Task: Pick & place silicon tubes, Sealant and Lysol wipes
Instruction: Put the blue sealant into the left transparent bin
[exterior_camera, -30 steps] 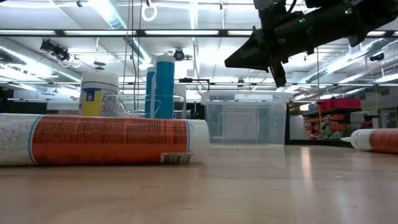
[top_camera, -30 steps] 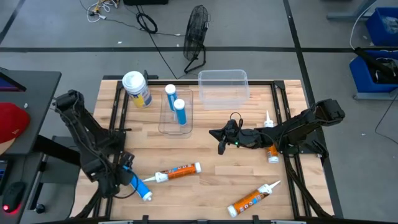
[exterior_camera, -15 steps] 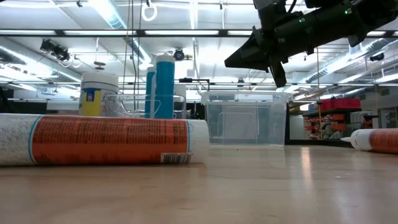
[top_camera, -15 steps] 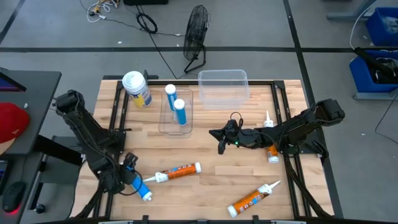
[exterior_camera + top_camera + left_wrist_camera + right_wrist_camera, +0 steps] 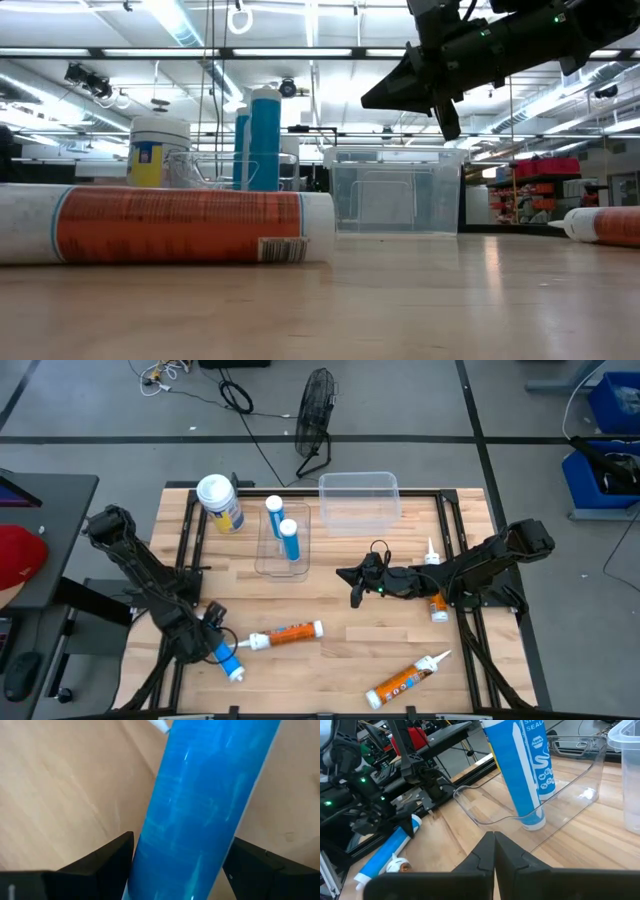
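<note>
Wooden table [image 5: 330, 660]: left claw [image 5: 205, 645] open around blue tube [image 5: 222, 657]; right claw [image 5: 354, 588] closed, empty.

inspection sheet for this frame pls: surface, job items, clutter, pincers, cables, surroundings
Surface: wooden table, dry.
Job's things: Lysol wipes upright at far left; two blue tubes standing in clear tray; three orange tubes lying loose; clear bin empty.
Clutter: nothing seen.
Grippers: left pincer around a lying blue tube at the near left; right pincer shut, empty, raised mid-table.
Cables: black cable on floor.
Surroundings: fan behind table.
</note>
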### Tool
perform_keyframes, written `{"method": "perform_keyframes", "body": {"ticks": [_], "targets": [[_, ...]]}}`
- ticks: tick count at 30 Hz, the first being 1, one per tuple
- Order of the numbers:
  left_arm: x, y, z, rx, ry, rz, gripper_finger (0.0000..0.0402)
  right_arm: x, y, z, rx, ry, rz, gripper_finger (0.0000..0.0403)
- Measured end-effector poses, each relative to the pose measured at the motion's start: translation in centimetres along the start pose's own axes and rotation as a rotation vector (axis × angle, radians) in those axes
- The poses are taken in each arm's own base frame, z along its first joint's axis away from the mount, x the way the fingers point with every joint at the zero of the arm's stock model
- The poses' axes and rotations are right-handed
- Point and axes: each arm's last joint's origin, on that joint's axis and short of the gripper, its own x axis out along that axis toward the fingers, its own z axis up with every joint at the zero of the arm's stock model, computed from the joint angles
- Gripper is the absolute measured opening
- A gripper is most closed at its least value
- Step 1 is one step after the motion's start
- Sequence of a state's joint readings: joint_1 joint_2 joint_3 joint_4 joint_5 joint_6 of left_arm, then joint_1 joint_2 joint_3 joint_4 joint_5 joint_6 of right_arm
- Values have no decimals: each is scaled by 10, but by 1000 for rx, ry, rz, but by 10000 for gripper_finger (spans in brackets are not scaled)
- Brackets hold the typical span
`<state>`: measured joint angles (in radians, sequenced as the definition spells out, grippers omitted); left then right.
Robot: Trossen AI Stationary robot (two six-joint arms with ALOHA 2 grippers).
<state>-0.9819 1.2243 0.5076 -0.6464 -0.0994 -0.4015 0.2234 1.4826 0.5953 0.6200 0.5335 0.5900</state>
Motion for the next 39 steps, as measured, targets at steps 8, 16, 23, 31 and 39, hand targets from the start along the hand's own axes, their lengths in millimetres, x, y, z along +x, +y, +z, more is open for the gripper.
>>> {"method": "perform_keyframes", "body": {"ticks": [8,16,23,31,39], "targets": [[3,6,-2,-29,13,6,260,0,0,0,-4,0,0,6],[-5,2,11,-53,-49,-1,219,0,0,0,-4,0,0,6],[-12,-1,21,-66,-108,-11,239,0,0,0,-4,1,-1,6],[-13,1,25,-91,-175,66,217,0,0,0,-5,3,3,6],[-14,0,29,-120,-226,65,217,0,0,0,1,4,4,6]]}}
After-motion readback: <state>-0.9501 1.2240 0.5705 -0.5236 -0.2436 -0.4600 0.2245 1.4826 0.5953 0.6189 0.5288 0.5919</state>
